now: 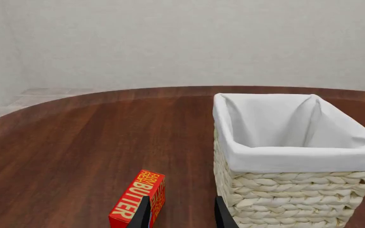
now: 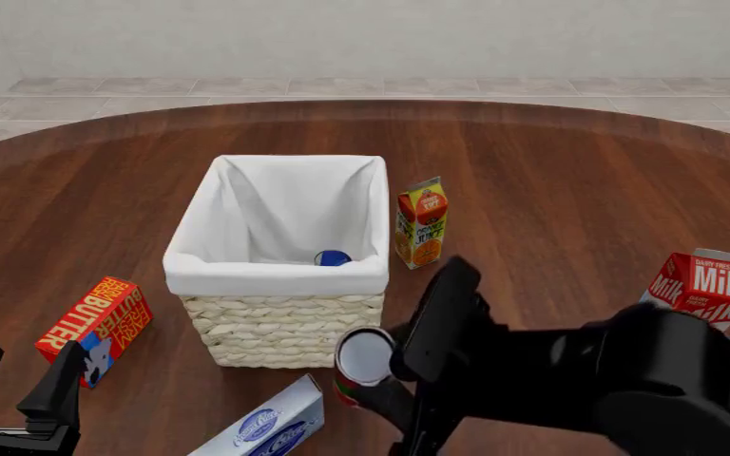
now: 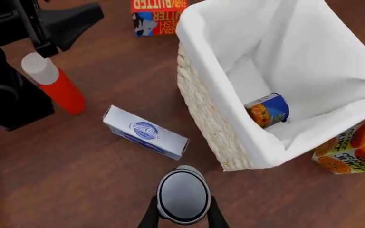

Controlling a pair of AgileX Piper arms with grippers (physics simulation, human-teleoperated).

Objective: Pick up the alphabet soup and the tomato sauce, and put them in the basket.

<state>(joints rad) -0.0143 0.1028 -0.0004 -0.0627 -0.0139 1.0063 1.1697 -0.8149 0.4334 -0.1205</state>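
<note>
The tomato sauce can, with a silvery top and red label, is held in my right gripper just outside the basket's near right corner. In the right wrist view its top shows between the fingers. The alphabet soup can lies on its side inside the basket; it also shows in the right wrist view. My left gripper is open and empty at the near left, by the butter box. In the left wrist view its fingers stand apart before the basket.
A red butter box lies left of the basket. A blue-and-white box lies in front of it. An orange juice carton stands at its right. A milk carton stands far right. A red ketchup bottle stands near the left arm.
</note>
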